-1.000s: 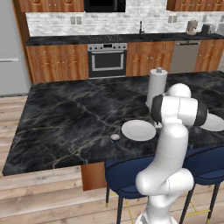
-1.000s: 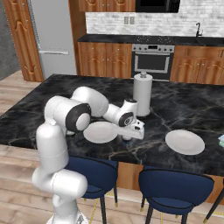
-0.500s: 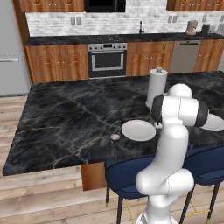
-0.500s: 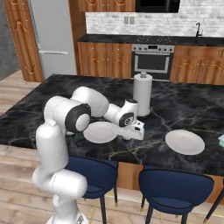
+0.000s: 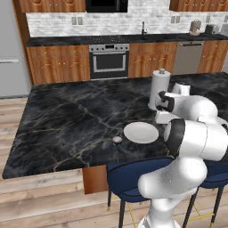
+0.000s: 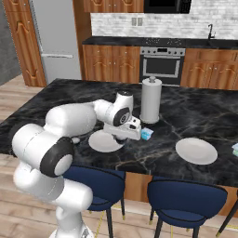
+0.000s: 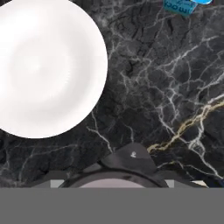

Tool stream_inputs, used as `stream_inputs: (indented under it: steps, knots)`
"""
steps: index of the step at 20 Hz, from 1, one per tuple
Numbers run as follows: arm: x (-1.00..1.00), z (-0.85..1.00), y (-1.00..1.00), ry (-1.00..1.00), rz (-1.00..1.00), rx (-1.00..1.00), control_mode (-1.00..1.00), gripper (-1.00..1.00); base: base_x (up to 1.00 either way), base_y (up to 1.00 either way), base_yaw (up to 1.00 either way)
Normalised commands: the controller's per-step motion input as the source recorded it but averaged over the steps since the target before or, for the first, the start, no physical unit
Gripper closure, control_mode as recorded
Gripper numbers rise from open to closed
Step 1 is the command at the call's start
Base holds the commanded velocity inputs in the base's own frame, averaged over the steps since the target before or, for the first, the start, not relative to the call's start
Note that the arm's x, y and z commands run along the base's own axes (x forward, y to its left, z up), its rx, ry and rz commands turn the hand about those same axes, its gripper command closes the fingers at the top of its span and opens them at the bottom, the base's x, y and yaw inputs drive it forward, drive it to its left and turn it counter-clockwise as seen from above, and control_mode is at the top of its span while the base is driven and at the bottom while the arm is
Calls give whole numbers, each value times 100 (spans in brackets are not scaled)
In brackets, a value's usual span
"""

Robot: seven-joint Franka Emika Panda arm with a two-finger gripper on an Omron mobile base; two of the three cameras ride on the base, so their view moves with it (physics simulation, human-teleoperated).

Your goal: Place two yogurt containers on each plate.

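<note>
Hand view puts a dark cup [image 7: 127, 168] with a pale top nearest, low in the middle, right where the fingers [image 6: 126, 136] reach. Only its upper rim is seen, and the fingertips themselves are hidden, so it cannot be told whether the cup is gripped or merely straddled. If the hold is shallow or off-centre, the cup may be tipped or dropped when it is raised. A small round cup is judged easy to roll off across the smooth counter [image 7: 153, 109].

Just beyond the cup lies the plate [image 7: 43, 65], bare, white and flat. Since the plate has almost no raised edge, a cup set down near its rim may be left half on the counter, and a hard set-down may push the plate aside.

Further off, a small blue box [image 7: 179, 6] stands on the counter. In the right base view it is seen just beside the hand, on the side away from the plate. It may be knocked over if the hand is swung that way.

A second dark cup [image 5: 116, 139] is seen on the counter near the plate's other side. The other plate [image 6: 196, 151] lies well apart, also bare, so nothing is yet placed.
</note>
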Motion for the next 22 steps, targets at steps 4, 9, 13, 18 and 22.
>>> stream_inputs:
  steps: [4,9,13,18,22]
  knots:
    - [-3,54,100,0,0,-11,-100,100,0,0,0]
    - [18,1,56,-2,0,-1,-100,100,0,0,0]
    - [54,-16,28,0,0,0,-100,100,0,0,0]
    - [67,-15,1,0,0,0,-100,100,0,0,0]
    - [47,-10,0,0,0,0,-100,100,0,0,0]
